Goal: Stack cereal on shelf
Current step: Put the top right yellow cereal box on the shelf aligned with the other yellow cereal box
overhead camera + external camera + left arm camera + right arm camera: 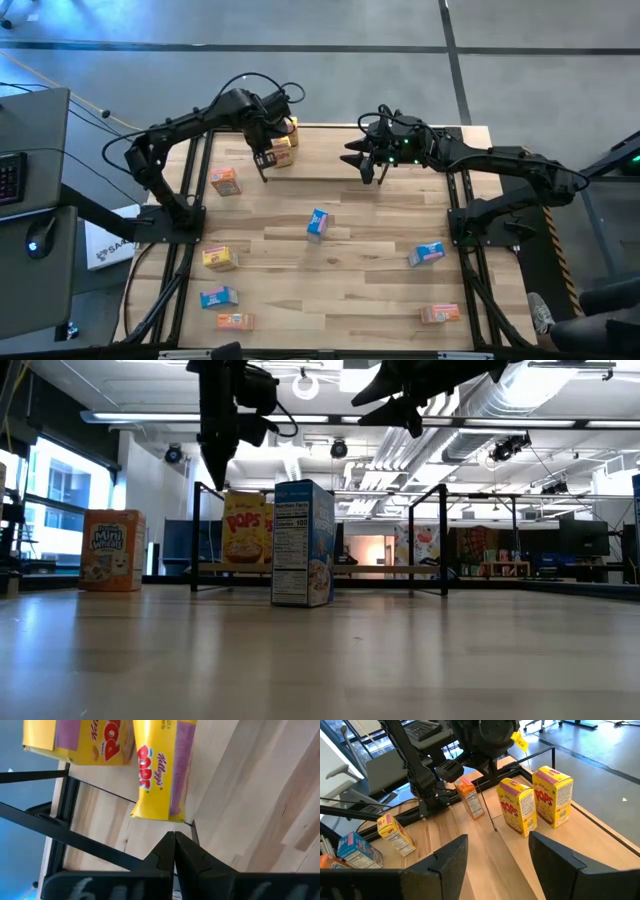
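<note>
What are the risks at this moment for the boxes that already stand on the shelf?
The left gripper, fingers shut, hangs right beside the two yellow boxes on the shelf; a sideways move might topple them. The right gripper, open, hovers over the same shelf, so the arms might collide.

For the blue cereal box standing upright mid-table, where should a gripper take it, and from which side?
Grip the blue box across its two broad printed faces near the top, coming straight down from above. It stands upright and alone on the table, with its narrow nutrition panel facing the low camera, so the thin dimension fits between open fingers. The open right gripper looks better placed than the shut left gripper.
</note>
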